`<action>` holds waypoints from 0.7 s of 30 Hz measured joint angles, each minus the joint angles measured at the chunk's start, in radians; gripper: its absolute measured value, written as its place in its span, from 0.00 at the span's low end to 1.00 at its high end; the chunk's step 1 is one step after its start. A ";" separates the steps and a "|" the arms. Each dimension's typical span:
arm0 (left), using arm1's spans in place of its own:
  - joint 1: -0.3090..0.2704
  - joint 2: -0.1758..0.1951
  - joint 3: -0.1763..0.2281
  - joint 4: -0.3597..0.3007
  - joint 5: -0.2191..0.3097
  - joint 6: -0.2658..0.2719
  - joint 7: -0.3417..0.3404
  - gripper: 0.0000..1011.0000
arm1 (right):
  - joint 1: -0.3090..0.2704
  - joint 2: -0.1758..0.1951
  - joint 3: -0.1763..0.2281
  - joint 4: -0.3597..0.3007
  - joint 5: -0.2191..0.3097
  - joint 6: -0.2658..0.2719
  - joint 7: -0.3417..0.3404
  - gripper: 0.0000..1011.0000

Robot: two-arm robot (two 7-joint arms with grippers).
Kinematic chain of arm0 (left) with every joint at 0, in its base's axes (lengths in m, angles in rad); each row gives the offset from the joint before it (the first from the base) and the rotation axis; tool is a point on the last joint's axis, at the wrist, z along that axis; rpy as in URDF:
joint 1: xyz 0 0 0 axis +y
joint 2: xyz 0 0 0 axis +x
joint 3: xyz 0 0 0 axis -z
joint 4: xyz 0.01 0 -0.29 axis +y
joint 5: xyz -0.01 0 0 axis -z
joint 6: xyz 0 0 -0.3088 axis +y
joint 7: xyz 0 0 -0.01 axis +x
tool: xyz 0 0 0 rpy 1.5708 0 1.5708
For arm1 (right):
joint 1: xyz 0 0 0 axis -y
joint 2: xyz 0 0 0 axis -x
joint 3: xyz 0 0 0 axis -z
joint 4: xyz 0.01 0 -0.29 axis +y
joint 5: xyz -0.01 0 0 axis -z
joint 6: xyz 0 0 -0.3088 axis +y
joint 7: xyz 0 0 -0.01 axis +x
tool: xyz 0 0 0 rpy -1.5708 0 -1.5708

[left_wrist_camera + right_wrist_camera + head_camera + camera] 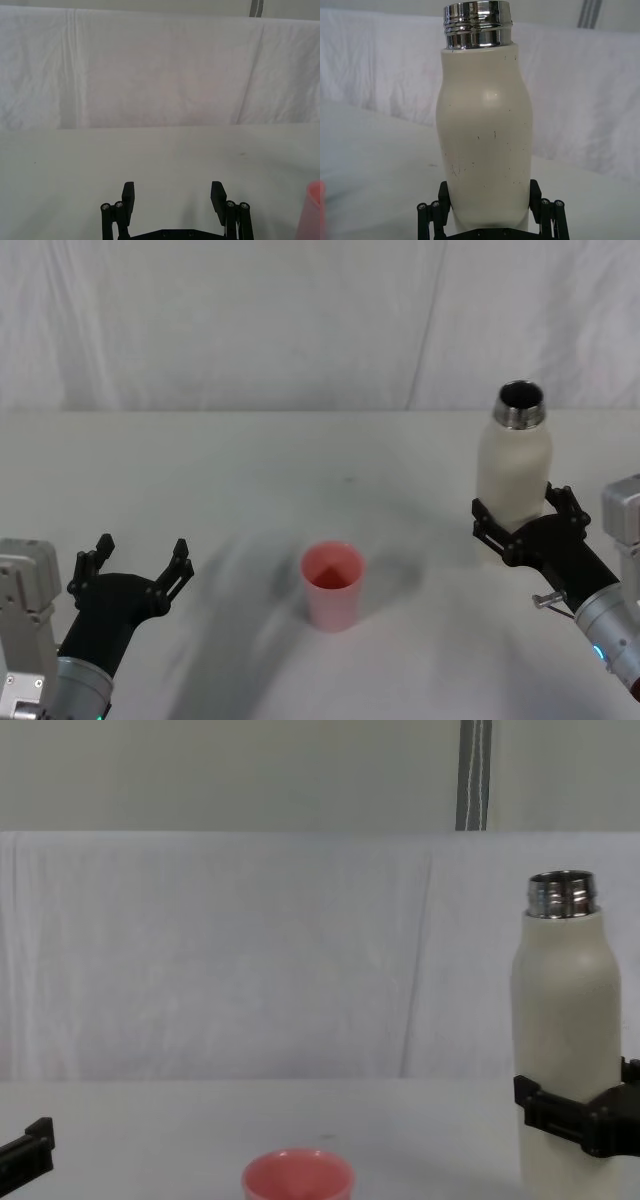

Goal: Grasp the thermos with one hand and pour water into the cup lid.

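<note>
— What is your right tool [523,523] doing?
— Its black fingers [443,196] are clamped on the lower body of the thermos [512,470], with your right arm reaching in low from the right.

— How does the thermos look?
— Smooth, cream-white, rounded at the shoulders, with a shiny threaded steel neck, uncapped. It is held upright just above the white desk [240,480], right of the cup lid [333,585].

— And the cup lid?
— Small, round, pink; you see nothing in it. Your left tool [140,566] rests low at the left, fingers apart, holding nothing.
</note>
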 joint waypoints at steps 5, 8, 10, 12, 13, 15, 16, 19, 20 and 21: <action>0.000 0.000 0.000 0.000 0.000 0.000 0.000 0.99 | -0.002 -0.009 0.016 0.005 0.054 0.014 0.001 0.94; 0.000 0.000 0.000 0.000 0.000 0.000 0.000 0.99 | -0.003 -0.014 0.021 0.008 0.080 0.023 0.002 0.94; 0.000 0.000 0.000 0.000 0.000 0.000 0.000 0.99 | -0.004 -0.017 0.023 0.010 0.098 0.029 0.002 0.94; 0.000 0.000 0.000 0.000 0.000 0.000 0.000 0.99 | -0.004 -0.017 0.023 0.012 0.106 0.033 0.002 0.94; 0.000 0.000 0.000 0.000 0.000 0.000 0.000 0.99 | -0.004 -0.017 0.023 0.015 0.114 0.036 0.002 0.94; 0.000 0.000 0.000 0.000 0.000 0.000 0.000 0.99 | -0.004 -0.017 0.023 0.017 0.119 0.039 0.002 0.94; 0.000 0.000 0.000 0.000 0.000 0.000 0.000 0.99 | -0.003 -0.017 0.022 0.020 0.124 0.042 0.001 0.94; 0.000 0.000 0.000 0.000 0.000 0.000 0.000 0.99 | 0.001 -0.016 0.019 0.024 0.131 0.048 0.000 0.94; 0.000 0.000 0.000 0.000 0.000 0.000 0.000 0.99 | 0.001 -0.016 0.019 0.024 0.131 0.048 0.000 0.94; 0.000 0.000 0.000 0.000 0.000 0.000 0.000 0.99 | 0.002 -0.016 0.017 0.027 0.135 0.052 -0.001 0.94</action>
